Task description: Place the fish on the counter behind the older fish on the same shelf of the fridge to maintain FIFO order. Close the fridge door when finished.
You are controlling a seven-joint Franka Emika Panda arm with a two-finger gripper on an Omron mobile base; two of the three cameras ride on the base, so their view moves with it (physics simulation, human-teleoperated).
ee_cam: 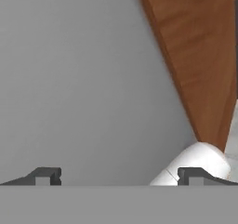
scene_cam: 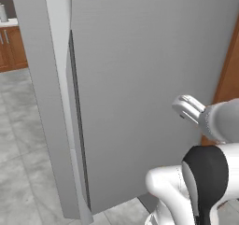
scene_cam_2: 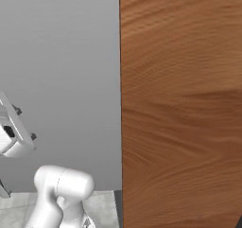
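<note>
While fingertips (ee_cam: 44, 176) sit spread, pincer (ee_cam: 118, 176) empty, fridge door (scene_cam: 140, 79), long handle (scene_cam: 63, 79)

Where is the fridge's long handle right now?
The bar handle runs down the left part of the grey fridge door in the left base view, left of the gripper.

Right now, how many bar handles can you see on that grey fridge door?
1. A long pale bar handle runs down the left side of the fridge door in the left base view. Others may be out of frame.
</note>
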